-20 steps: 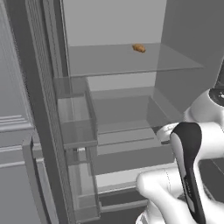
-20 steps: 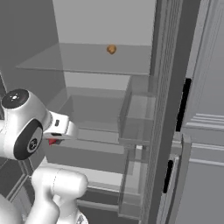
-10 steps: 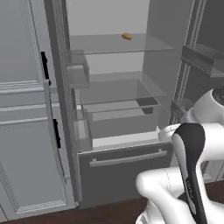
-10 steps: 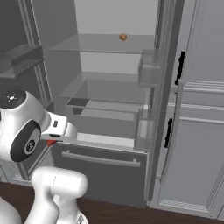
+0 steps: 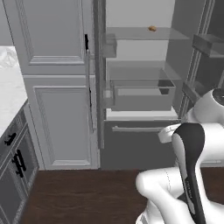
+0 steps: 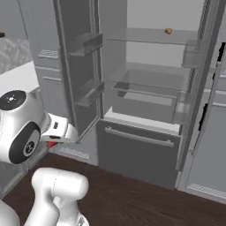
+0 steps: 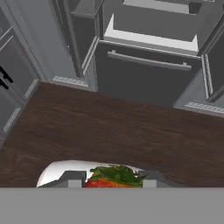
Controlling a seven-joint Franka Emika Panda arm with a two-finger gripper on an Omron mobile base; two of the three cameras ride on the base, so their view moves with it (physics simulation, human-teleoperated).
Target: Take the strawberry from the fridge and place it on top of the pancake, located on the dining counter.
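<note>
The strawberry (image 7: 105,183), red with a green leafy top, sits between my fingertips at the bottom of the hand view. My gripper (image 7: 111,176) is shut on it, low above the dark wood floor. From the right base view a red speck of the strawberry (image 6: 52,143) peeks under the gripper (image 6: 56,137). The fridge (image 5: 140,146) stands ahead with both doors open, its bottom drawer (image 7: 144,74) closed and pale glass shelves inside. The pancake and the dining counter lie out of view.
A tan-orange lumpy item (image 5: 152,29) lies on the top fridge shelf. Light grey panelled cabinets (image 5: 57,109) flank the fridge. A white marble-look countertop (image 5: 8,87) over grey drawers with black handles (image 5: 17,162) is at left. Open fridge doors (image 6: 79,79) jut outward.
The whole picture has shifted: the base has backed away from the fridge, which now looks farther off. The gripper stays shut on the strawberry.
</note>
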